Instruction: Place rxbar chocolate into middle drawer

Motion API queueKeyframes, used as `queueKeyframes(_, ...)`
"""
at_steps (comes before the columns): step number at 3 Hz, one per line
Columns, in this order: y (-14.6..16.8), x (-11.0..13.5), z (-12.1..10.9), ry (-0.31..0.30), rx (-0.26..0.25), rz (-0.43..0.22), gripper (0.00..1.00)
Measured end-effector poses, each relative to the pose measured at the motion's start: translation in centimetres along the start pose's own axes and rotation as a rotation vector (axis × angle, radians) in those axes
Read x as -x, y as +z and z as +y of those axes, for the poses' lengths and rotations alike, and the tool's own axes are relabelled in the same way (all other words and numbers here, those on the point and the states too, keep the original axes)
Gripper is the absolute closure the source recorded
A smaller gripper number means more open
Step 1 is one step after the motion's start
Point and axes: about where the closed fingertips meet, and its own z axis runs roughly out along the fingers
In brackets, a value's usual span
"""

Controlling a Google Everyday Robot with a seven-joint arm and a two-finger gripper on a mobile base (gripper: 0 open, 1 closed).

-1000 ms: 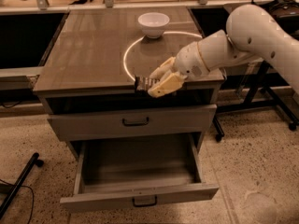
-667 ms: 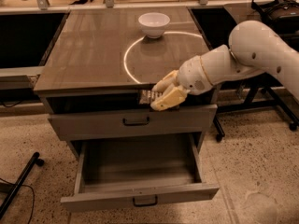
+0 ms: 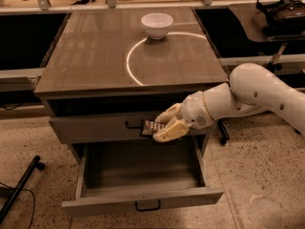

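The rxbar chocolate (image 3: 151, 127), a small dark wrapped bar with pale markings, is held in my gripper (image 3: 164, 126), whose cream fingers are shut on it. The gripper hangs in front of the upper drawer front (image 3: 95, 127), just above the back of the open middle drawer (image 3: 143, 202). That drawer is pulled far out, its grey inside showing and its dark bar handle facing me. My white arm (image 3: 257, 92) reaches in from the right.
A white bowl (image 3: 157, 25) stands at the back of the brown cabinet top (image 3: 95, 56), beside a pale ring-shaped glare. A desk with a black headset (image 3: 283, 11) is at the back right. A black stand leg (image 3: 21, 187) lies on the speckled floor at left.
My gripper has moved down and forward with the bar, from the front edge of the cabinet top to in front of the upper drawer front, over the open drawer.
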Motion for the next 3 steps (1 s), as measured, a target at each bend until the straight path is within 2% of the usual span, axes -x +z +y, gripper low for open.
queueKeyframes(1, 0.0, 0.0, 0.0, 0.000, 0.000, 0.000, 1.00)
queueKeyframes(2, 0.7, -1.8, 0.2, -0.016, -0.014, 0.014, 1.00)
queueKeyframes(3, 1.9, -5.7, 0.3, -0.021, -0.041, 0.039, 1.00)
